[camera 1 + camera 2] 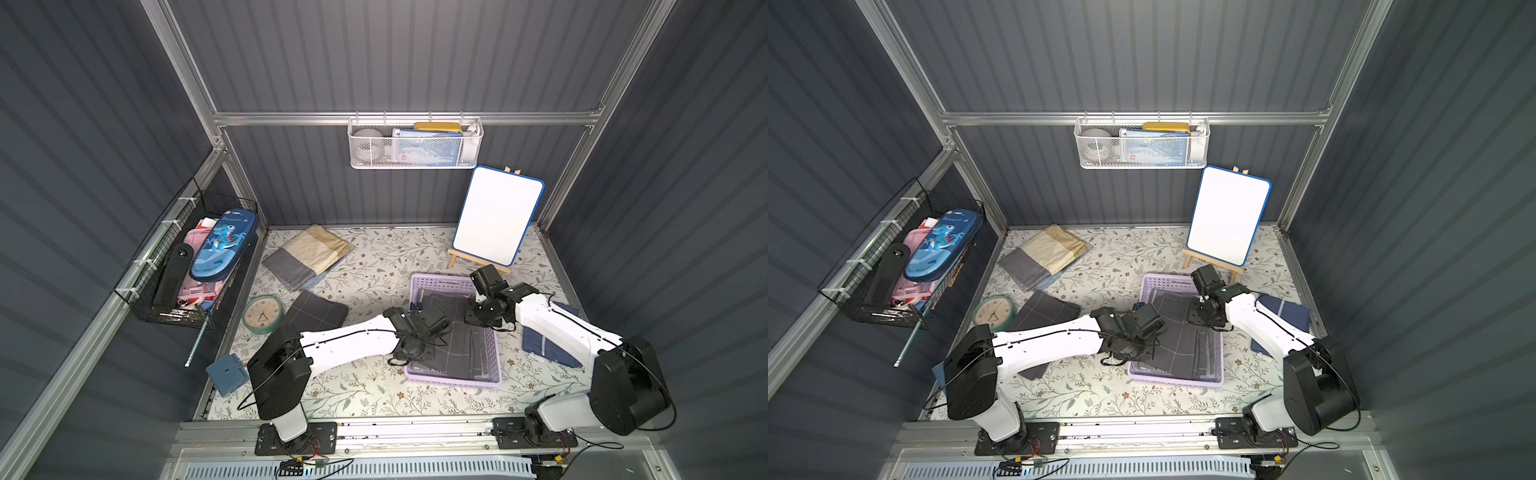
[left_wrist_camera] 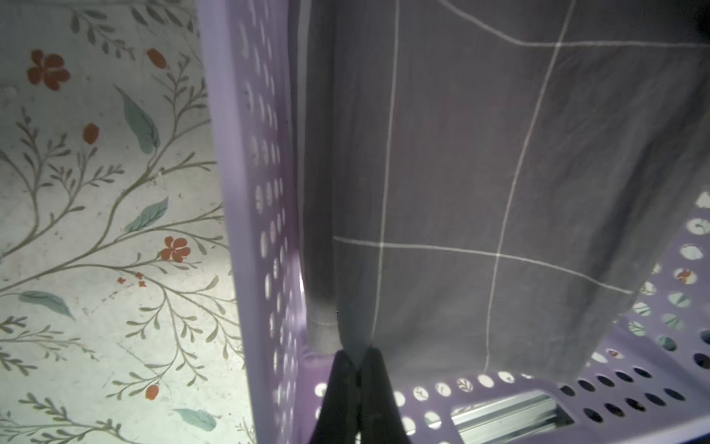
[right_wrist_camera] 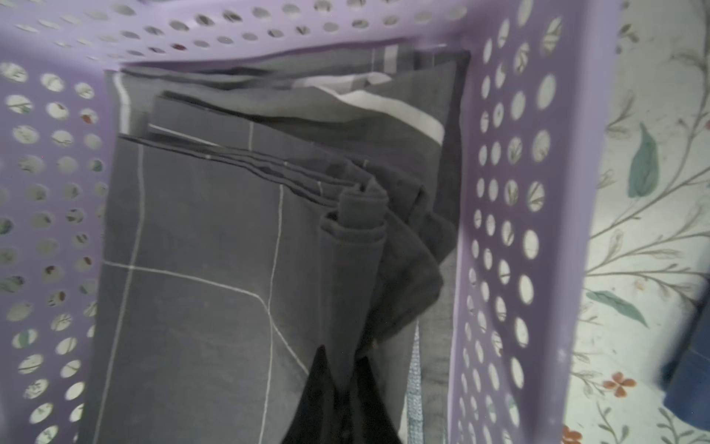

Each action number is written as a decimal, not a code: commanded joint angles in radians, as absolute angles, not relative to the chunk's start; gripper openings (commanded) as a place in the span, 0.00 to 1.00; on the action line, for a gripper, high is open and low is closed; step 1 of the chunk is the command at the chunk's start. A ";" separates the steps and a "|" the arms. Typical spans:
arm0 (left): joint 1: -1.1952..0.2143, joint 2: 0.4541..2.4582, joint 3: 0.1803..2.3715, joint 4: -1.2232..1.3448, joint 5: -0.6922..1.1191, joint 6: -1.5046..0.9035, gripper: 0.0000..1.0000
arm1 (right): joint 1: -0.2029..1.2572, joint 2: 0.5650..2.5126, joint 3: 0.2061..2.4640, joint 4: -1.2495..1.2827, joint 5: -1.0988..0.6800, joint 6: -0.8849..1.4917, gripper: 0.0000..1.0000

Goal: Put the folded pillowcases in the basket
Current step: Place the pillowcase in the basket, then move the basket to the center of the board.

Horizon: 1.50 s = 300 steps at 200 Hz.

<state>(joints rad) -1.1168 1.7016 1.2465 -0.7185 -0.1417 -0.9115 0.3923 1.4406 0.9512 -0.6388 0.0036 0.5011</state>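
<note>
Your left gripper [image 2: 360,378] and right gripper [image 3: 338,384] are closed tight on the grey checked pillowcase [image 2: 480,173]. Lower it flat into the lavender basket [image 2: 246,153] before you release.

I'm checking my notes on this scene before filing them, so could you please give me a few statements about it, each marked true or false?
1. The left hand and right hand are both shut on the grey checked pillowcase. True.
2. The lavender basket holds nothing besides that pillowcase. False: other folded cloth with a white stripe lies beneath it.
3. A second checked cloth lies on the table outside the basket. True.
4. The whiteboard lies flat. False: it stands propped on a wooden easel.
5. The clock is in the basket. False: it lies on the table, apart from it.
</note>
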 commanded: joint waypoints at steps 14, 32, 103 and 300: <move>-1.136 1.719 1.276 -0.680 -0.106 -0.909 0.61 | 0.388 1.474 0.967 -0.650 0.038 0.500 0.41; -1.151 1.708 1.310 -0.692 -0.121 -0.896 0.98 | 0.388 1.460 0.979 -0.666 0.060 0.490 0.56; -1.148 1.606 1.448 -0.822 -0.229 -0.898 1.00 | 0.387 1.257 0.986 -0.739 0.185 0.499 0.62; -0.865 1.714 1.224 -0.768 -0.302 -0.790 0.12 | 0.386 1.016 0.832 -0.771 0.094 0.517 0.50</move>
